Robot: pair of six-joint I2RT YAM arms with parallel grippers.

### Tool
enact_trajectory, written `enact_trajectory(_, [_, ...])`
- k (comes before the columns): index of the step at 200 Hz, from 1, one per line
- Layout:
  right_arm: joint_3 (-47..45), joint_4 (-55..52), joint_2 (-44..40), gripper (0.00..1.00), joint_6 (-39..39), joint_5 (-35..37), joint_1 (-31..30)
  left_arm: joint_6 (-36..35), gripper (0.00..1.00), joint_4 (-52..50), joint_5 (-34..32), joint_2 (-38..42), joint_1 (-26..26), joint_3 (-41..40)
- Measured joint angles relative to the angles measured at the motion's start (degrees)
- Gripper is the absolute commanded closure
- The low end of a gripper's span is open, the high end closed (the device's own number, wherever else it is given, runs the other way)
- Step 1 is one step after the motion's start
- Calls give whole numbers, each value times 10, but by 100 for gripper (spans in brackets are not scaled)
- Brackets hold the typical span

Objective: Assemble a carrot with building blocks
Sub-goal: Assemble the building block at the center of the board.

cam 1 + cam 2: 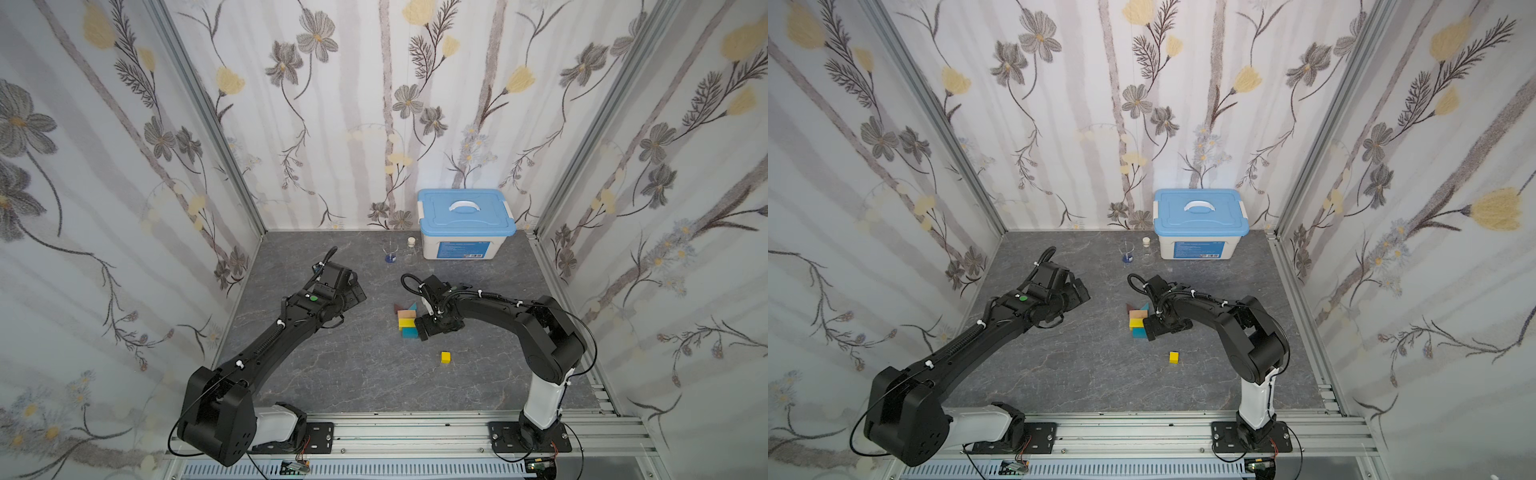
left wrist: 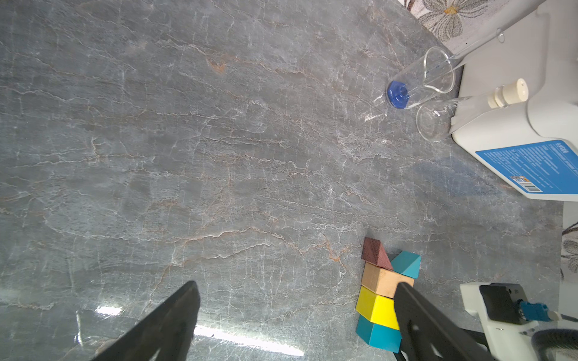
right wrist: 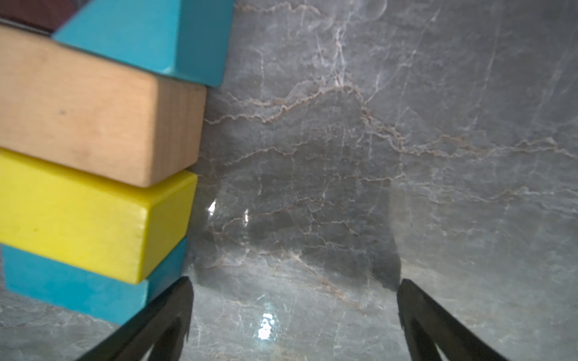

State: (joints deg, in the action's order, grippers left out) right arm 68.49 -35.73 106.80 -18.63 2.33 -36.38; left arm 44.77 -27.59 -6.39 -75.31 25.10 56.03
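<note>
Currently the right hand [image 3: 294, 287] is released and empty, just beside the carrot [image 1: 406, 321], whose five blocks lie touching in a row on the tabletop [image 1: 353, 374]. The left hand [image 2: 297, 290] is released, empty and well apart. The cube [image 1: 445, 357] lies alone, nearer the robot bases. Recommended: lift clear of the row, grip the cube across flat faces, then seat it centred against the teal bar [image 1: 409, 333] without nudging the bars.

carrot [image 1: 406, 322]: five pieces touching, lying flat | yellow cube [image 1: 445, 357]: apart
</note>
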Motion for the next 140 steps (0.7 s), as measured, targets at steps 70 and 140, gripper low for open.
enact_trajectory(70, [-2, 1, -2, 0, -4, 0, -1, 0, 0, 0, 0, 0, 0, 0])
enact_trajectory(140, [0, 1, -2, 0, -4, -7, -4, 0, 0, 0, 0, 0, 0, 0])
